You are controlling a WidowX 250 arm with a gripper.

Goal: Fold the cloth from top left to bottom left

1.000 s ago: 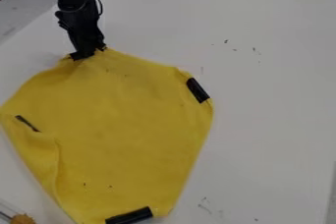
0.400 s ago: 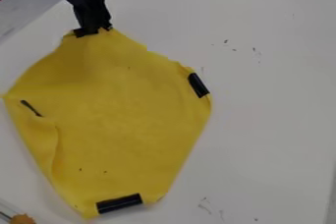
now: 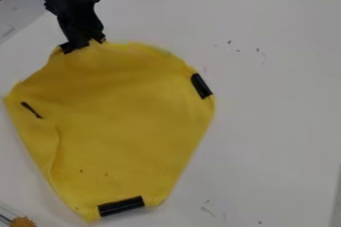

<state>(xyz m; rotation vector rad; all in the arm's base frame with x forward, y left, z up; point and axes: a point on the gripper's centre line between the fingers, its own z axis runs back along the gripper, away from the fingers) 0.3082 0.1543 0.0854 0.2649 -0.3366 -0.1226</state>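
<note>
Small dark marks (image 3: 230, 42) on the white, flat surface (image 3: 279, 121), too small to tell if they're writing. Count: 1 yellow fabric cloth (image 3: 126, 121), spread out left of centre in the view; 2 wide black strips on it, 1 at the right edge (image 3: 201, 86), 1 at the bottom edge (image 3: 120, 206); 1 thin dark strip (image 3: 31, 110) near its left edge (looks narrower). 1 black robot gripper (image 3: 84, 43), upper left, jaws closed on the cloth's top edge. 1 orange-brown object (image 3: 23, 222), bottom left corner, partly cut off.
</note>
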